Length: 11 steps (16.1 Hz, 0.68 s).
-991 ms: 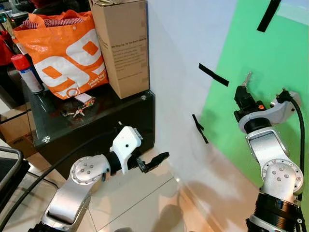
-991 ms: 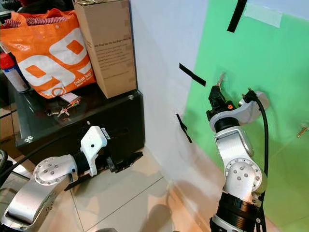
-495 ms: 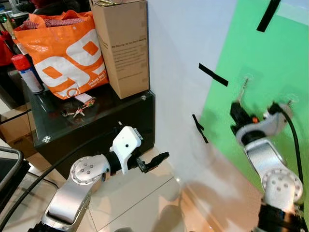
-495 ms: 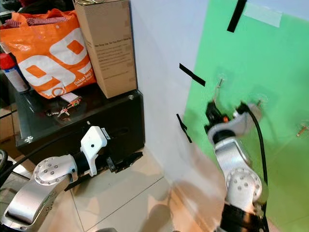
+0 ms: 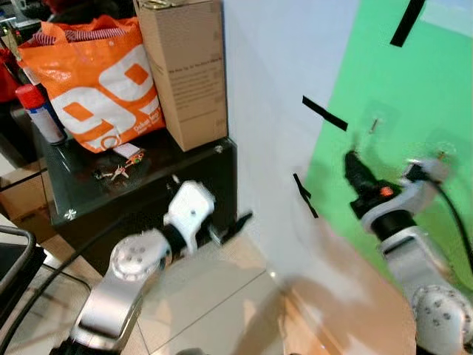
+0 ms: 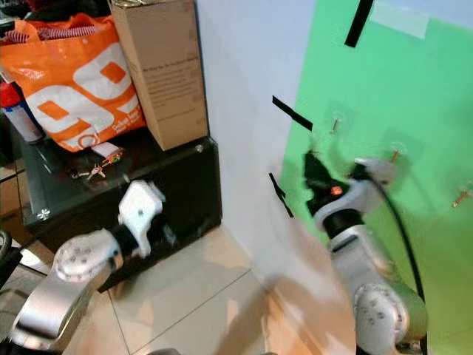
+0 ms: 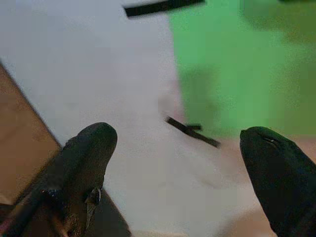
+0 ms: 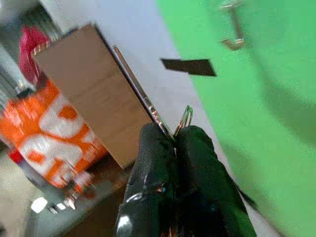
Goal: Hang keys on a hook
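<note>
Orange bag (image 5: 96, 81) on the black worktop (image 5: 81, 196) carried a big white "9"-shaped graphic; the small white line under it was too blurred to read. Cardboard box (image 5: 185, 70) beside it had a block of small black print on its side, illegible at this resolution. No other text or numbers readable.

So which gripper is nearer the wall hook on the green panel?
Right. The right gripper is just below the hook, close to the green panel, with the keys pinched in its jaws. The left gripper is low, beside the black cabinet, well away.
</note>
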### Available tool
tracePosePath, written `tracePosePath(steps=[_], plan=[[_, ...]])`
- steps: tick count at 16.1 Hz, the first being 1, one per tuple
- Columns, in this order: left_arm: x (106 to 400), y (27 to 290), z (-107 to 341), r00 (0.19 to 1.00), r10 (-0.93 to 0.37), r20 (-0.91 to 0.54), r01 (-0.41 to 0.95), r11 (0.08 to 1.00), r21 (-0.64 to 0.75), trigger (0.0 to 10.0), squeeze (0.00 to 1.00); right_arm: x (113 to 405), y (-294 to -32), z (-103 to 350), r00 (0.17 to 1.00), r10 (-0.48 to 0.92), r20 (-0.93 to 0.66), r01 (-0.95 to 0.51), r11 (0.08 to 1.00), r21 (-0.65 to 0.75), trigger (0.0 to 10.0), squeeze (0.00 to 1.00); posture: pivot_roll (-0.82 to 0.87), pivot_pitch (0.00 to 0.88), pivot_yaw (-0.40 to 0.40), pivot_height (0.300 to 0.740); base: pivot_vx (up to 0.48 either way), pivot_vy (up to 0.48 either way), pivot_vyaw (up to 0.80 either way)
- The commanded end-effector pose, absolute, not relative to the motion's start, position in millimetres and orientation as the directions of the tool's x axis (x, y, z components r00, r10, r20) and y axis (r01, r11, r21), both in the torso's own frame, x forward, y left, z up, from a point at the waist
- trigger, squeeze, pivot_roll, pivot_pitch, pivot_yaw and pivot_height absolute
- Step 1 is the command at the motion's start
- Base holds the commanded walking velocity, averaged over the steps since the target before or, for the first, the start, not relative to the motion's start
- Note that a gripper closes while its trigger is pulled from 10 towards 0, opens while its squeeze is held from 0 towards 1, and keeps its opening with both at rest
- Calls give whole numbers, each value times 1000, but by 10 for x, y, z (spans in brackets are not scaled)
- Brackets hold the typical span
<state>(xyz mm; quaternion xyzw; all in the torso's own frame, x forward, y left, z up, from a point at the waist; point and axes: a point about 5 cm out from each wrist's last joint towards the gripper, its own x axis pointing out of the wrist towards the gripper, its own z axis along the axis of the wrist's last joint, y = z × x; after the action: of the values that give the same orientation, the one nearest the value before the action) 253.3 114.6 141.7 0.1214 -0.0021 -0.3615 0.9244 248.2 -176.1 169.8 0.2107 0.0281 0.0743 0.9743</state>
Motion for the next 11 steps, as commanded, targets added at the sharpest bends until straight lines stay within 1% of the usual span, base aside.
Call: tracePosePath(steps=[1,3,5,7,8,9,11], plan=[[2569,1177,1416,762,-642,-89,643,730,232,10000,322,2468,-1745,1746,989,148,-2,-137,924,356,10000,0,-24,0,64,740,0,0,-800],[2629,1165,1446,800,-597,-65,593,768,242,10000,318,2458,-1634,1781,987,163,5,-162,972,168,10000,0,-31,0,68,740,0,386,-800],[2655,1200,1428,826,-559,-68,556,791,256,10000,322,2461,-1536,1796,984,181,8,-181,980,87,10000,0,-25,0,62,740,0,480,-800],[2679,1236,1454,848,-527,-53,519,809,277,10000,353,2495,-1523,1847,987,154,51,-157,987,44,10000,0,-21,0,58,740,0,0,-800],[2688,1240,1463,851,-523,-54,514,806,294,10000,365,2505,-1518,1866,985,161,62,-164,985,55,10000,0,-17,0,53,740,0,-480,-800],[2697,1244,1458,854,-518,-57,509,808,295,10000,365,2517,-1516,1890,984,158,78,-163,984,73,10000,0,-18,0,54,740,0,-480,-800],[2715,1239,1458,859,-509,-52,502,821,272,10000,329,2542,-1502,1914,983,158,91,-168,979,117,10000,0,-19,0,55,740,0,0,-800]])
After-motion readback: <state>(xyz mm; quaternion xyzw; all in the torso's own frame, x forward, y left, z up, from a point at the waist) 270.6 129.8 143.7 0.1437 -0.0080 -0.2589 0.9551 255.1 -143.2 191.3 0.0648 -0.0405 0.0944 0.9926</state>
